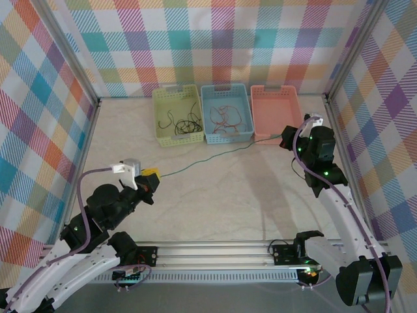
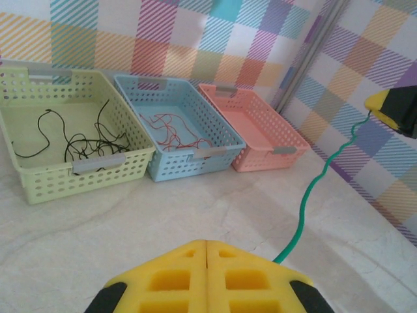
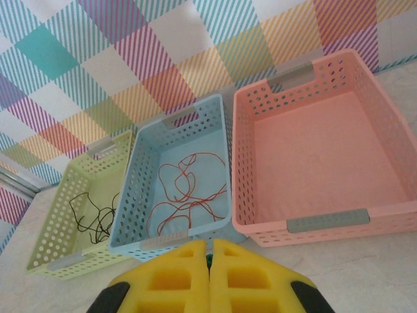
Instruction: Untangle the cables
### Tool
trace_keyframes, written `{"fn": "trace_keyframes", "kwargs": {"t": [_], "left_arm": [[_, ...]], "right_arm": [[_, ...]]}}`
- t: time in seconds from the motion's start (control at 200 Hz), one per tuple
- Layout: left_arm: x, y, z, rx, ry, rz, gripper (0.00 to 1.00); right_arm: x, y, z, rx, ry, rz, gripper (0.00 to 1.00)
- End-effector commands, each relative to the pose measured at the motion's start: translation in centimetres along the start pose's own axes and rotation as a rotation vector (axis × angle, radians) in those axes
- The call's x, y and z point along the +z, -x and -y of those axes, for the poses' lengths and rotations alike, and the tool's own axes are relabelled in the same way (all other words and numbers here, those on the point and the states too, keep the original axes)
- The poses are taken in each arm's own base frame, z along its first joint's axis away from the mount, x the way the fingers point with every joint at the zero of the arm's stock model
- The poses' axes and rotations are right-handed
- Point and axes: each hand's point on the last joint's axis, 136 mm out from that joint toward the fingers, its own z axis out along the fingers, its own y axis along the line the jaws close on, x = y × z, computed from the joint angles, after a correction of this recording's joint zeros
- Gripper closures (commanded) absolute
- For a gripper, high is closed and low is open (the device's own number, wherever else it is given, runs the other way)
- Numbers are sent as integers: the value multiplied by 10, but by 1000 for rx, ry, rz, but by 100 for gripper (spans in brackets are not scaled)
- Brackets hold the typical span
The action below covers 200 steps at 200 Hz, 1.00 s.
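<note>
Lower left: my left gripper (image 1: 148, 177), arm folded low, clamps one end of the green cable (image 1: 215, 156), which is thin, light and limp, so best gripped at its ends. Upper centre: the black cable (image 1: 186, 124) lies in the lime basket (image 1: 157, 114), the red cable (image 1: 225, 117) in the blue basket (image 1: 228, 137). Right of centre: my right gripper (image 1: 287, 138), arm reaching forward, pinches the green cable's other end.

We see a robot lab test cell: checked cloth walls (image 1: 260, 39) on aluminium posts (image 1: 82, 150) enclose the worktop (image 1: 221, 195), with an extrusion rail (image 1: 221, 251) along its near edge.
</note>
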Motion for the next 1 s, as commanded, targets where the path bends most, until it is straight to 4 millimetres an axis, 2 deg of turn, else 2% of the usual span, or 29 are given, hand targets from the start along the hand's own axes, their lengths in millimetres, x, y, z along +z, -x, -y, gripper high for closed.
{"fn": "trace_keyframes", "kwargs": {"t": [0.0,0.185,0.335,0.345,0.375,0.4,0.42,0.45,0.49,0.585,0.72,0.85,0.93,0.995], "left_arm": [[-1,-1,-12,2,60,13,100],[7,0,1,2,9,-2,100],[12,21,20,10,-54,16,100],[13,24,22,10,-59,18,100],[15,29,27,18,-69,12,100],[17,33,31,23,-79,8,100],[19,36,34,27,-85,2,100],[22,40,39,34,-94,-3,100],[26,45,44,41,-106,-10,100],[38,53,54,51,-120,-26,100],[57,59,74,79,-163,-95,100],[68,60,92,96,-229,-150,100],[73,58,97,111,-243,-181,100],[75,57,99,122,-249,-195,100]], "right_arm": [[-4,22,31,21,-133,103,100],[-4,21,18,-3,-63,91,100],[-5,18,9,-12,-9,74,100],[-5,18,8,-11,-6,73,97],[-5,18,5,-14,7,72,79],[-6,18,4,-18,17,69,58],[-7,18,2,-27,27,69,47],[-8,18,-1,-36,38,68,42],[-11,18,-6,-53,67,69,40],[-22,20,-31,-106,182,94,39],[-39,10,-89,-226,427,82,39],[-50,-20,-139,-325,647,-14,39],[-58,-39,-160,-390,742,-59,37],[-62,-51,-170,-419,789,-85,36]]}}
